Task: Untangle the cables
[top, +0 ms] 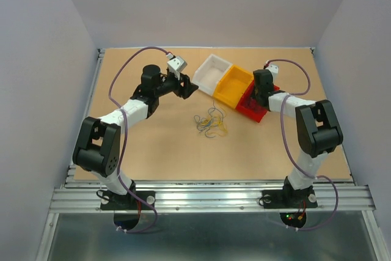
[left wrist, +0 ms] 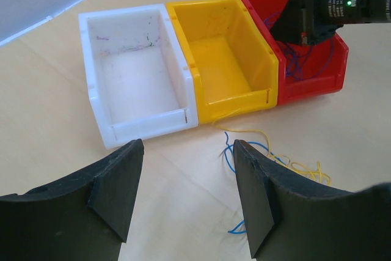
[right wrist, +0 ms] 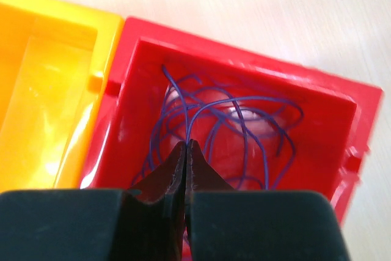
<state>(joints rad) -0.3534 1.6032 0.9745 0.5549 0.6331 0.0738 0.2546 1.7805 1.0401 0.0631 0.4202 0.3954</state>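
A tangle of thin yellow and blue cables [top: 210, 123] lies on the table in front of the bins; part of it shows in the left wrist view [left wrist: 275, 154]. My left gripper [top: 186, 88] is open and empty, above the table left of the tangle [left wrist: 186, 194]. My right gripper [top: 255, 99] is over the red bin [top: 250, 109], shut on a dark blue-purple cable [right wrist: 189, 123]. Its tips [right wrist: 186, 146] pinch the cable, which rises from several purple cables lying in the red bin [right wrist: 305, 108].
Three bins stand in a row at the back: white [top: 210, 73], yellow [top: 234, 85] and red. In the left wrist view the white bin [left wrist: 98, 84] and the yellow bin [left wrist: 244, 35] are empty. Walls surround the table.
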